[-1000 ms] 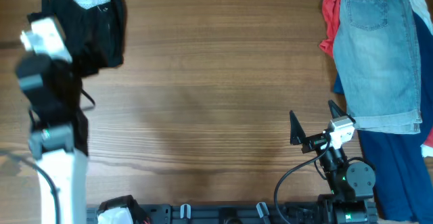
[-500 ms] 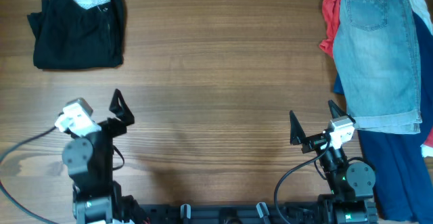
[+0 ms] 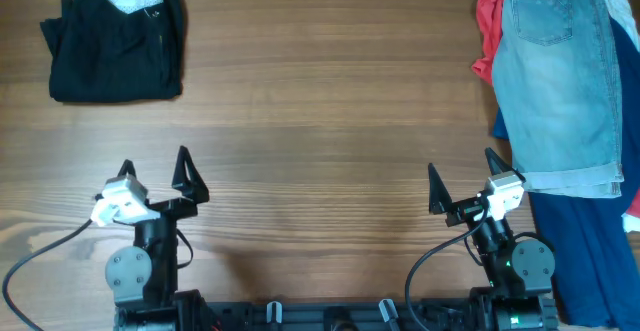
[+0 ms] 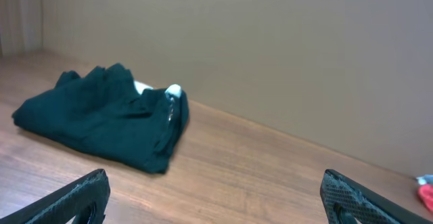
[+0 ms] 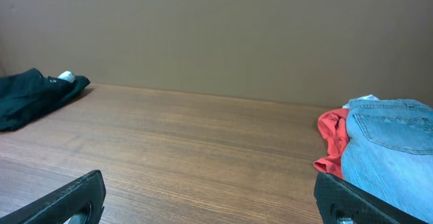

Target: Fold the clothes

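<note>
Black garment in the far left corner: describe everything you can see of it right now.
The black garment is soft, plain fabric, folded into a compact, roughly rectangular bundle with rumpled edges. A white label shows at its far edge, inside the waistband. It lies flat on the wooden table, at the far left. Nothing else touches it: the left gripper and right gripper are open and well clear of it.

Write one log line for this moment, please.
clothes: folded, far left | left gripper: open, empty | right gripper: open, empty | shorts: right side
</note>
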